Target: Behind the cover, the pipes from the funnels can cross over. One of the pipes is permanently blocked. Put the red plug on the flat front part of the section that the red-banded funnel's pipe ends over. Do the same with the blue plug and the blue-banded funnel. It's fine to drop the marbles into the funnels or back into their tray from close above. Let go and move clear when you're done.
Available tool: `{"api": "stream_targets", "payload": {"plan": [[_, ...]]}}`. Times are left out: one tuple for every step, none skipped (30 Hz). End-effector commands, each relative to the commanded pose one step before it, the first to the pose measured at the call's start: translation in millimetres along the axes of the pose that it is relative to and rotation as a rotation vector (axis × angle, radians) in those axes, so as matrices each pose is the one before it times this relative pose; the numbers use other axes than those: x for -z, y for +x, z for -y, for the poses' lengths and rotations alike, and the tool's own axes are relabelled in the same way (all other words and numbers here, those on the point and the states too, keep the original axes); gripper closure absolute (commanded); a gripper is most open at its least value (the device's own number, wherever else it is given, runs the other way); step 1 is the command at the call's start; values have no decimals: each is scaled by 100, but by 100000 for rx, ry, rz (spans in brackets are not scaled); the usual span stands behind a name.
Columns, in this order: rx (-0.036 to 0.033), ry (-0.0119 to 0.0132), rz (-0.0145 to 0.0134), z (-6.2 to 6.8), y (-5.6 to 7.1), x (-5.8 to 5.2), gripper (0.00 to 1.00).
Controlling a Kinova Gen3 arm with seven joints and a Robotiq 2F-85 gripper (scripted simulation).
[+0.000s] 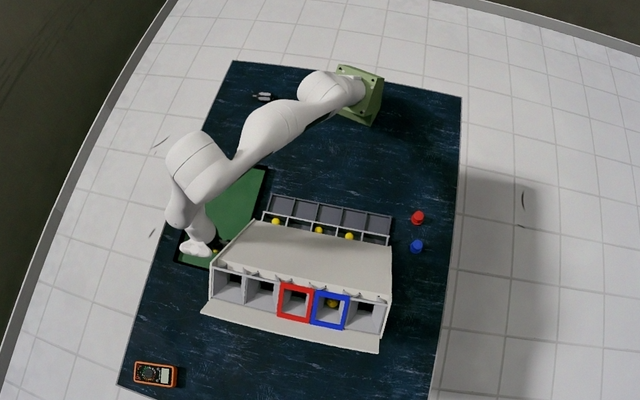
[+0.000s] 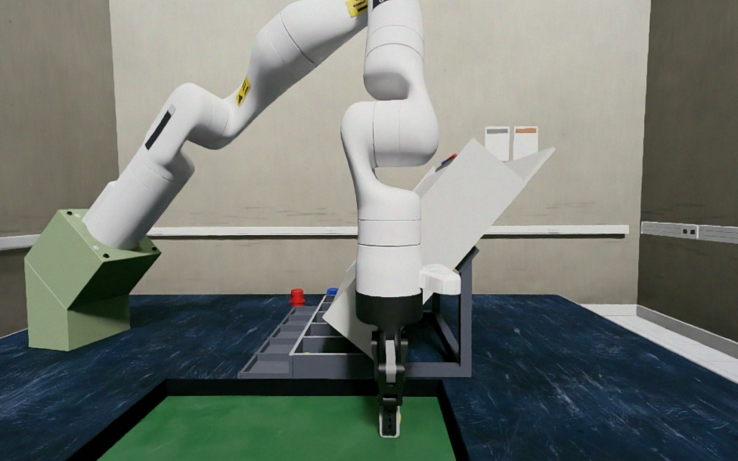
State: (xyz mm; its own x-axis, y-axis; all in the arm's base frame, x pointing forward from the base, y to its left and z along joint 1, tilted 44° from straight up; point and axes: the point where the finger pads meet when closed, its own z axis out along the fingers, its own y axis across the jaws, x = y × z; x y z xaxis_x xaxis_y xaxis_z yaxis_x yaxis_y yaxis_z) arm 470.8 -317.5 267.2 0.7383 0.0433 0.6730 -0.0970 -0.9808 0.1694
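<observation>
Down in the green tray, at about nine o'clock from the funnel rig in the top view, the end effector stood upright with its fingertips nearly touching the tray floor. Its fingers were drawn in around a yellow marble, of which only a sliver showed at the edge of the pads, so I judged it gripped rather than merely closed.

Three more marbles lay in the grey sections at the rig's twelve o'clock side, and one sat inside the blue-banded funnel; the red-banded funnel beside it looked empty. The red plug and blue plug stood untouched on the worktop at about three o'clock from the rig, near each other but apart.

To my eye the step in hand was the lift. It seemed best done straight up first, since the sloped white cover hung just beside the wrist and a sideways swing taken too early could clip its lower edge. A round marble could slip from a grip this small, so a slow, level carry made sense, with the release made only from close above the chosen funnel's mouth.
</observation>
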Motion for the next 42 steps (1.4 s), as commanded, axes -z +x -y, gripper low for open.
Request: {"api": "stream_targets", "payload": {"plan": [[1, -118, -127, -48, 49, 68, 100], [0, 0, 0, 0, 0, 0, 100], [0, 0, 0, 0, 0, 0, 100], [0, 0, 0, 0, 0, 0, 100], [0, 0, 0, 0, 0, 0, 100], [0, 0, 0, 0, 0, 0, 100], [0, 0, 0, 0, 0, 0, 100], [0, 0, 0, 0, 0, 0, 100], [0, 0, 0, 0, 0, 0, 100], [0, 0, 0, 0, 0, 0, 100], [0, 0, 0, 0, 0, 0, 100], [0, 0, 0, 0, 0, 0, 100], [0, 0, 0, 0, 0, 0, 100], [0, 0, 0, 0, 0, 0, 100], [0, 0, 0, 0, 0, 0, 100], [0, 0, 0, 0, 0, 0, 100], [0, 0, 0, 0, 0, 0, 100], [-1, -8, -13, -18, 17, 7011, 100], [0, 0, 0, 1, 8, 58, 100], [0, 0, 0, 11, 19, 267, 100], [0, 0, 0, 4, 27, 514, 100], [0, 0, 0, -4, 18, 751, 100], [0, 0, 0, -8, 0, 986, 100], [0, 0, 0, -10, -14, 1204, 100], [0, 0, 0, -11, -23, 1257, 100], [0, 0, 0, 2, -21, 1213, 100], [0, 0, 0, 1, -1, 151, 100], [0, 0, 0, 0, 0, 0, 100], [0, 0, 0, 0, 0, 0, 100], [0, 0, 0, 0, 0, 0, 100], [0, 0, 0, 0, 0, 0, 100], [0, 0, 0, 0, 0, 0, 100], [0, 0, 0, 0, 0, 0, 100], [0, 0, 0, 0, 0, 0, 100], [-372, -172, -808, -12, -94, -38, 100], [0, 0, 0, 0, 0, 0, 100], [0, 0, 0, 0, 0, 0, 100], [0, 0, 0, 0, 0, 0, 100], [0, 0, 0, 0, 0, 0, 100], [0, 0, 0, 0, 0, 0, 100], [0, 0, 0, 0, 0, 0, 100], [0, 0, 0, 0, 0, 0, 100]]}}
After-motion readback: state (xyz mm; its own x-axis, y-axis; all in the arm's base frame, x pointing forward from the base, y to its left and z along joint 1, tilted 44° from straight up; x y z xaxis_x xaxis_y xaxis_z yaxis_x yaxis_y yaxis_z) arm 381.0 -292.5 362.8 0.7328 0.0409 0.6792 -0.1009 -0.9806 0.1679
